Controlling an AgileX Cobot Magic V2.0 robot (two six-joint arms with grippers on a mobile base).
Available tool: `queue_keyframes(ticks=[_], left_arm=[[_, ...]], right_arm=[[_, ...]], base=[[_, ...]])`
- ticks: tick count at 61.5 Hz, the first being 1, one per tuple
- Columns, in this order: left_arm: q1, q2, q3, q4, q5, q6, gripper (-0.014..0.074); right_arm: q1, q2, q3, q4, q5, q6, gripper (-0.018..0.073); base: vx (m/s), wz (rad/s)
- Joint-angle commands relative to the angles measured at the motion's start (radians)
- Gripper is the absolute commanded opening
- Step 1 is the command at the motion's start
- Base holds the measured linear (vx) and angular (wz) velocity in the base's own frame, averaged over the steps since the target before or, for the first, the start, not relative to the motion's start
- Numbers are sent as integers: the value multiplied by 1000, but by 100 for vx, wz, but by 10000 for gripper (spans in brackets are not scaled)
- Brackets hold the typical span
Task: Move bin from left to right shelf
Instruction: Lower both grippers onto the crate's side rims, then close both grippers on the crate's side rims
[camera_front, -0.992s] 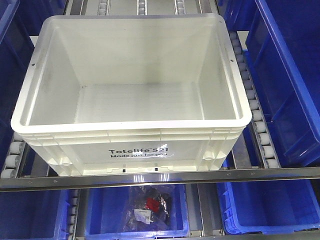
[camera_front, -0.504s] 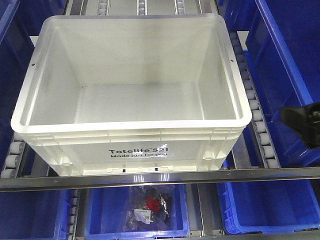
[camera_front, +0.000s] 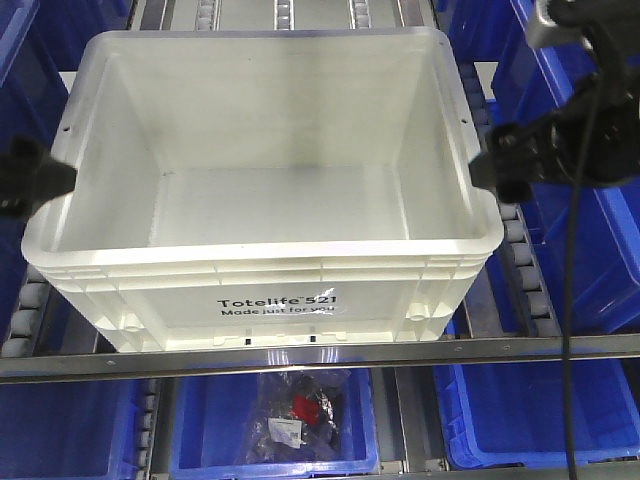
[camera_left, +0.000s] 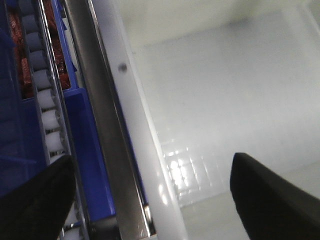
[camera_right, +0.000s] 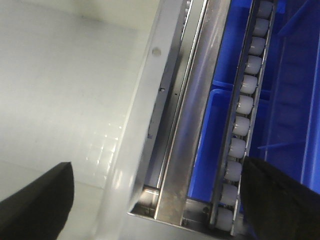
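Front view: the only one showing the whole bin (camera_front: 260, 160). It's white, upright, open top up, on the roller tracks (camera_front: 520, 250) of the upper shelf level, just behind the front rail (camera_front: 320, 352). Its long axis runs L-R across the pic and the printed side faces the cam. Blue bins (camera_front: 590, 200) sit on both sides and below; the one underneath holds a bagged item (camera_front: 300, 415) w/ red bits. L gripper (camera_front: 40, 183) is at the bin's L rim, R gripper (camera_front: 500, 165) at the R rim. How far they're open can't be read here.

Left wrist view: a close-up of the L rim. Dark fingers (camera_left: 35, 200) sit in the bottom corners, jaws spread wide. The rim is between them, one finger over the bin's inside, the other outside over rollers. No contact seen, nothing gripped.

Right wrist view: fingers (camera_right: 280, 195) are likewise wide apart, straddling the R rim, a side rail (camera_right: 192, 125) and a roller track. Nothing gripped.
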Motion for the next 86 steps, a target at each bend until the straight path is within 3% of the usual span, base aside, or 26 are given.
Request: queue_keyframes(ticks=[1, 11, 29, 74, 86], left_arm=[[-7, 53, -93, 24, -41, -75, 587], [-7, 168, -173, 113, -7, -205, 587], [-7, 320, -247, 113, -4, -257, 587], [-7, 369, -251, 115, -4, -257, 584], [-7, 369, -251, 121, 22, -257, 531]], right_arm=[[1, 40, -86, -20, -22, 37, 638], [1, 134, -166, -35, -4, 94, 631], [1, 279, -255, -85, 21, 187, 619], [-11, 424, -333, -79, 46, 185, 557], [-11, 424, -333, -80, 69, 185, 498]], base=[[0, 0], [0, 0], [0, 0], [0, 0], [0, 0]])
